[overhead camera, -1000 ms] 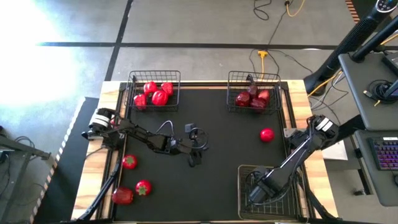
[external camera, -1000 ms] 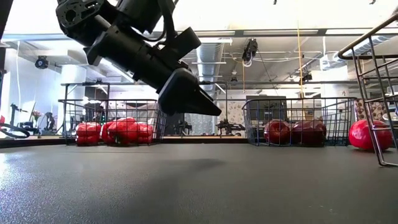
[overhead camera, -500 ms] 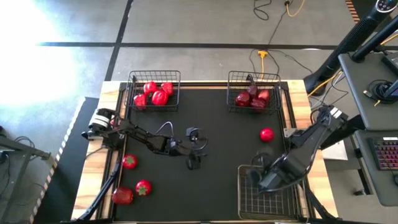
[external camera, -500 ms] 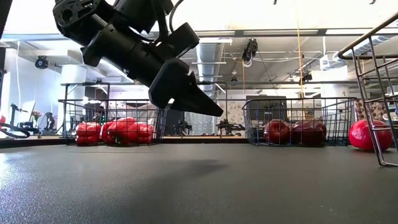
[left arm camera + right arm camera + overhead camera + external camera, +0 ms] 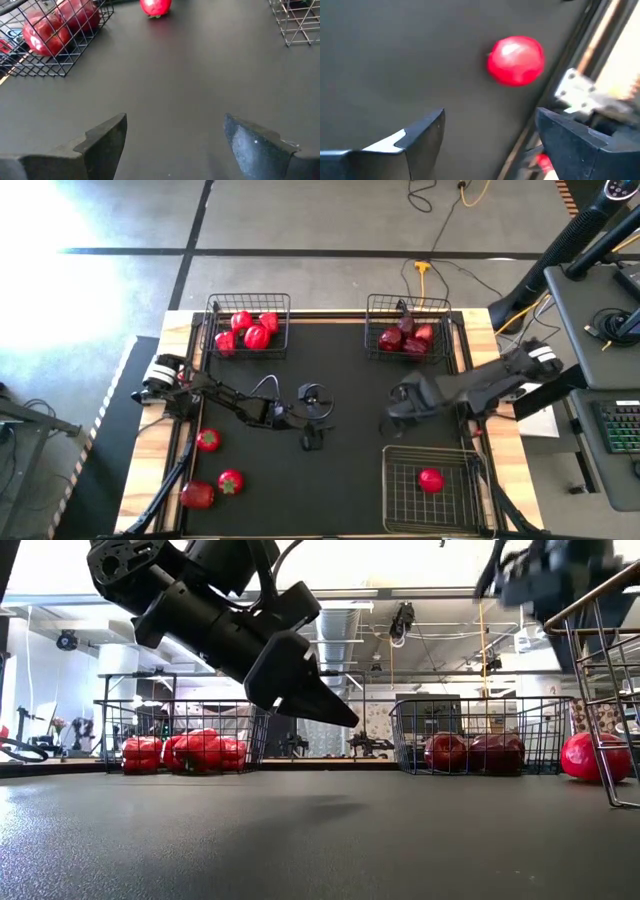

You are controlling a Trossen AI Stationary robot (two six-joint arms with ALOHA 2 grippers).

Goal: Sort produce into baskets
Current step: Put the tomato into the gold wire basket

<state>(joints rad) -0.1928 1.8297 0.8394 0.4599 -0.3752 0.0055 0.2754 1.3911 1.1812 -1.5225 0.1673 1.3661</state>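
Note:
My left gripper [image 5: 318, 417] hangs open and empty over the middle of the black mat; it also shows in the low view [image 5: 320, 710]. My right gripper [image 5: 396, 408] is open and empty above the mat, right of centre. A tomato [image 5: 516, 60] lies on the mat ahead of it, beside the table's right rail; my arm covers it in the high view. Another tomato [image 5: 431, 479] lies in the near-right basket [image 5: 405, 505]. Peppers [image 5: 250, 330] fill the far-left basket [image 5: 210, 320]. Maroon fruits [image 5: 405, 338] fill the far-right basket [image 5: 370, 320].
Two tomatoes [image 5: 208, 440] [image 5: 231, 481] and another red piece [image 5: 197, 495] lie on the mat near the left front corner. Bare mat lies between the two grippers and along the near edge. A raised rail [image 5: 462, 380] runs along the right side.
My right gripper has risen out of the near-right basket and swung toward the table's far edge and middle. A tomato that the arm covered now shows lying in that basket.

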